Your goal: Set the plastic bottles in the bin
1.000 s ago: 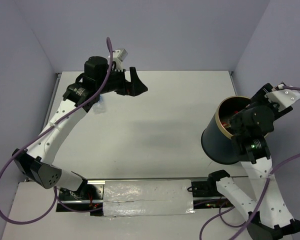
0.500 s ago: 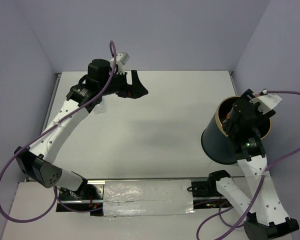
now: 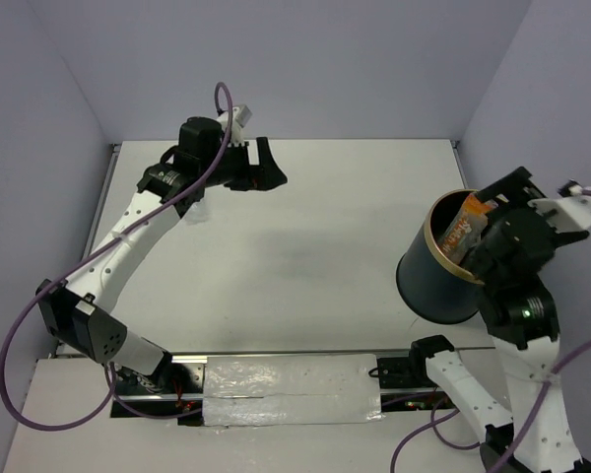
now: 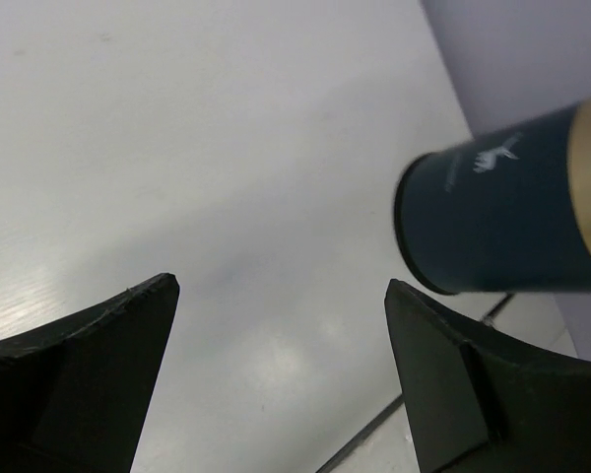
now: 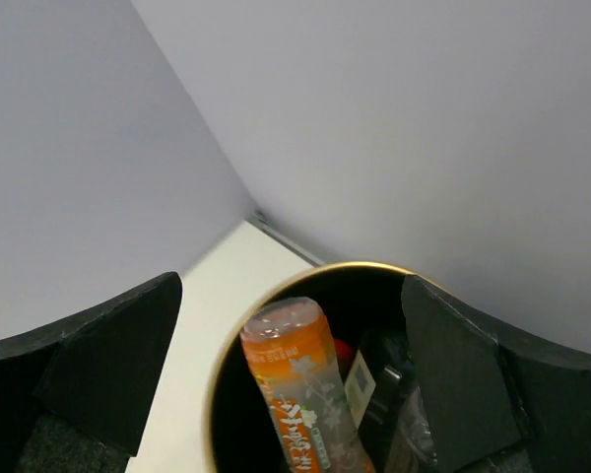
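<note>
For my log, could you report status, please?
Left end effector open; right end effector open over dark navy round bin. Orange plastic bottle inside, leaning. Nothing obstructing.

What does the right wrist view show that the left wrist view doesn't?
Right wrist only: the inside of the bin, an orange bottle leaning at its gold rim, other bottles beside it. Left wrist only: the bin's dark outer wall and base. Both: the bin, past an open right end effector or left end effector.
</note>
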Controlling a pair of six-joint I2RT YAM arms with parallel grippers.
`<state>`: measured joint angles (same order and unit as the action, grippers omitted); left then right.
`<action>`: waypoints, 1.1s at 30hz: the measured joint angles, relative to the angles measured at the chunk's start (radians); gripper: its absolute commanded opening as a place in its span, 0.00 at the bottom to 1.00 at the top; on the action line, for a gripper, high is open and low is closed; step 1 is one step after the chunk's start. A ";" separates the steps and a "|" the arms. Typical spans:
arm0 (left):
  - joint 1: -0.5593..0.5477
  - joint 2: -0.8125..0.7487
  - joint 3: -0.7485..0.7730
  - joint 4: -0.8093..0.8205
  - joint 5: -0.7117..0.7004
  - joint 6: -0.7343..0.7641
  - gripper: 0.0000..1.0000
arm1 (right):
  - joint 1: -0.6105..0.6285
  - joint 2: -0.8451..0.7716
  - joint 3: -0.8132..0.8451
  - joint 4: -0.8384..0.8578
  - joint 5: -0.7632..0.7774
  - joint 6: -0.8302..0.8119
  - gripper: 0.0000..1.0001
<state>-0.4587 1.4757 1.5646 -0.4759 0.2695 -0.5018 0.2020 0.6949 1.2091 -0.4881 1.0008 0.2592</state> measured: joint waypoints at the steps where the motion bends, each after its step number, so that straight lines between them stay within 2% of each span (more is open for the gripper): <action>1: 0.014 0.007 0.000 -0.012 -0.020 -0.009 0.99 | 0.000 -0.006 0.029 -0.001 -0.003 0.000 1.00; 5: 0.145 0.061 0.007 -0.088 -0.123 -0.060 0.99 | 0.000 -0.051 0.124 -0.007 -0.013 0.002 1.00; 8: 0.267 0.148 0.035 -0.157 -0.243 -0.084 0.99 | 0.000 -0.053 0.140 -0.019 -0.029 0.010 1.00; 11: 0.344 0.243 0.061 -0.206 -0.357 -0.085 0.99 | 0.000 -0.037 0.133 -0.050 -0.060 0.023 1.00; 15: 0.371 0.362 0.131 -0.268 -0.460 -0.074 0.99 | 0.000 -0.006 0.123 -0.079 -0.101 0.040 1.00; 19: 0.390 0.497 0.234 -0.277 -0.494 -0.069 0.99 | 0.000 0.018 0.123 -0.092 -0.140 0.055 1.00; 24: 0.418 0.596 0.221 -0.250 -0.513 -0.055 0.99 | 0.000 0.024 0.123 -0.098 -0.158 0.061 1.00; 26: 0.425 0.615 0.189 -0.230 -0.511 -0.053 0.92 | 0.000 0.024 0.123 -0.098 -0.166 0.062 1.00; 28: 0.426 0.631 0.164 -0.218 -0.499 -0.052 0.79 | 0.000 0.026 0.123 -0.100 -0.175 0.065 1.00; 31: 0.425 0.635 0.140 -0.183 -0.476 -0.047 0.65 | 0.000 0.032 0.123 -0.103 -0.188 0.069 1.00; 33: 0.425 0.629 0.126 -0.151 -0.454 -0.041 0.61 | 0.000 0.037 0.123 -0.105 -0.202 0.073 1.00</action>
<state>-0.0338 2.1052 1.6905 -0.6273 -0.1848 -0.5430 0.2020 0.7319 1.3323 -0.5934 0.7990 0.3325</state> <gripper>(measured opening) 0.693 0.994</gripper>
